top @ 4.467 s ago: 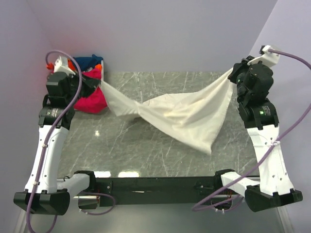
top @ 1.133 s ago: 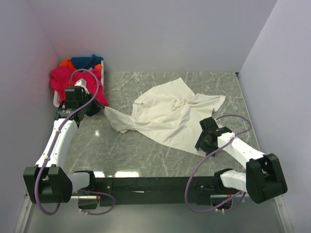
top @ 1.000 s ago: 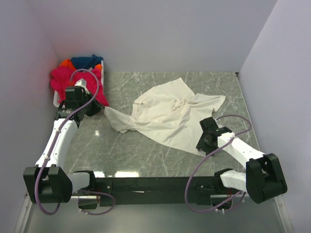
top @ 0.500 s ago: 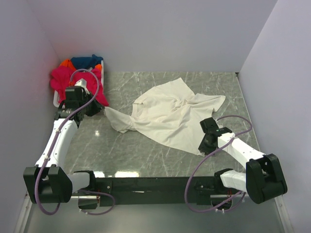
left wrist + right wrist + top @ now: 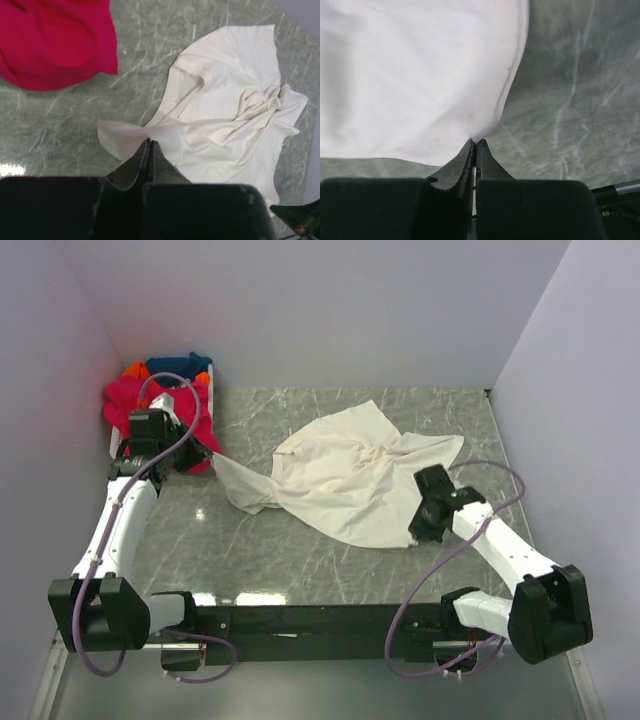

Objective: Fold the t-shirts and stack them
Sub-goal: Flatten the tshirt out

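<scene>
Shirt hem condition has changed: the cream shirt (image 5: pixel 345 480) was free at its near-right edge a second ago, and the right gripper (image 5: pixel 474 145) now pinches that edge with its jaws fully closed. The left gripper (image 5: pixel 149 142) stays clamped on the shirt's left corner and has drawn it slightly back and left. The shirt lies crumpled and twisted at mid-table (image 5: pixel 300 560). The pink shirt (image 5: pixel 125 400), blue shirt (image 5: pixel 180 366) and orange shirt (image 5: pixel 133 370) are heaped at the far-left corner, with the left arm partly over them.
</scene>
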